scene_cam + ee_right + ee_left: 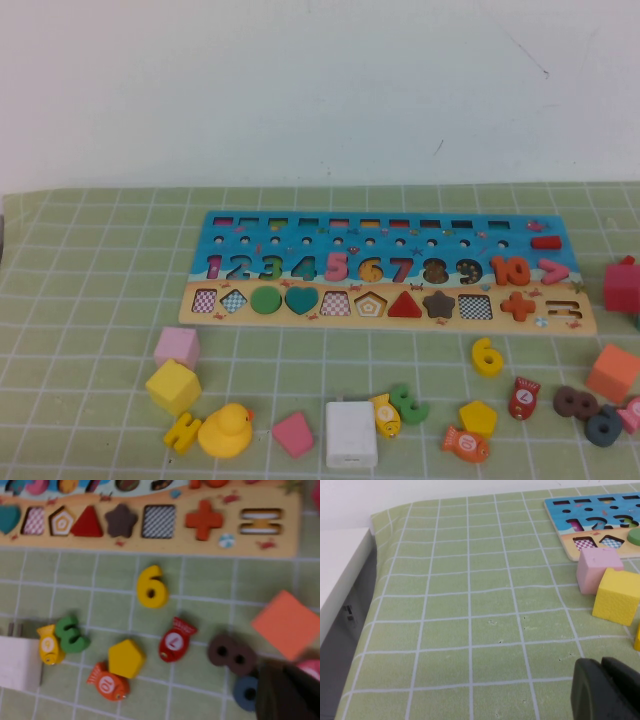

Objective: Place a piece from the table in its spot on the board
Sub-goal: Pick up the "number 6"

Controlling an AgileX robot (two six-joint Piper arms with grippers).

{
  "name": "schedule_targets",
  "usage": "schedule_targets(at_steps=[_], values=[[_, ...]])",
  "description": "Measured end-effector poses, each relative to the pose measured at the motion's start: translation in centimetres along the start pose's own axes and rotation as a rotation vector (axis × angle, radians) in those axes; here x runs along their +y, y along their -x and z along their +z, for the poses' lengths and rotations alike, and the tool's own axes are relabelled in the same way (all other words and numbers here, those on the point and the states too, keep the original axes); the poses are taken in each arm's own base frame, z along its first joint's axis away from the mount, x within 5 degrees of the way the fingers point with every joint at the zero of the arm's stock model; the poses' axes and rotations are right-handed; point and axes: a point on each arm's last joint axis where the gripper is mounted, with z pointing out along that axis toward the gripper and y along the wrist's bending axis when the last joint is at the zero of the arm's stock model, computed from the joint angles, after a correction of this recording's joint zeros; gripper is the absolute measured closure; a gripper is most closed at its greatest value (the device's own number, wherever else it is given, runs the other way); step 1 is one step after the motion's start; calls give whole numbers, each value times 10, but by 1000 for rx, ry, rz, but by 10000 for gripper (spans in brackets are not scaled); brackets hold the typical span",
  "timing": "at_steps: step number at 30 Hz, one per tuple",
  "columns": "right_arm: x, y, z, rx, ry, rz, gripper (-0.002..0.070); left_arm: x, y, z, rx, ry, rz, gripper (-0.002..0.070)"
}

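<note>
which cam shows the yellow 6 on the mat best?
Right wrist view: the yellow 6 lies large and unobstructed on the mat just off the board, with the right gripper shut at the frame's corner. The high view shows it small. The left wrist view misses it; the left gripper shows.

Bench (90, 300) mat: light green with a white grid; board (225, 228): blue top, tan strip below, with the 6 hollow (371, 270) orange-brown inside. Loose near the board: yellow 6 piece (487, 356), yellow pentagon (478, 417), green 3 (408, 404), red fish (523, 398), orange fish (465, 443), brown 8 (576, 403), pink cube (176, 348), yellow cube (173, 387), yellow duck (225, 431), white box (350, 434), orange block (613, 372). Left tool (605, 690) and right tool (287, 690) are both dark, nearly black.
</note>
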Motion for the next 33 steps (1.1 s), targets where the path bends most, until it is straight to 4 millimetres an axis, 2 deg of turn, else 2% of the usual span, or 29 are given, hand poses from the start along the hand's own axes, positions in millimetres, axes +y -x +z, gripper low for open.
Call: schedule_targets(at_steps=[3, 6, 11, 15, 19, 25, 29, 33], values=[[14, 15, 22, 57, 34, -70, 671, 0, 0, 0, 0, 0, 0, 677], [35, 25, 40, 110, 45, -192, 632, 0, 0, 0, 0, 0, 0, 677], [72, 35, 77, 206, 9, -393, 517, 0, 0, 0, 0, 0, 0, 677], [87, 40, 111, 292, -54, -461, 406, 0, 0, 0, 0, 0, 0, 677], [90, 43, 141, 360, -124, -468, 321, 0, 0, 0, 0, 0, 0, 677], [89, 48, 170, 425, -157, -410, 296, 0, 0, 0, 0, 0, 0, 677], [86, 46, 182, 450, -163, -400, 294, 0, 0, 0, 0, 0, 0, 677], [87, 47, 184, 436, -157, -392, 293, 0, 0, 0, 0, 0, 0, 677]])
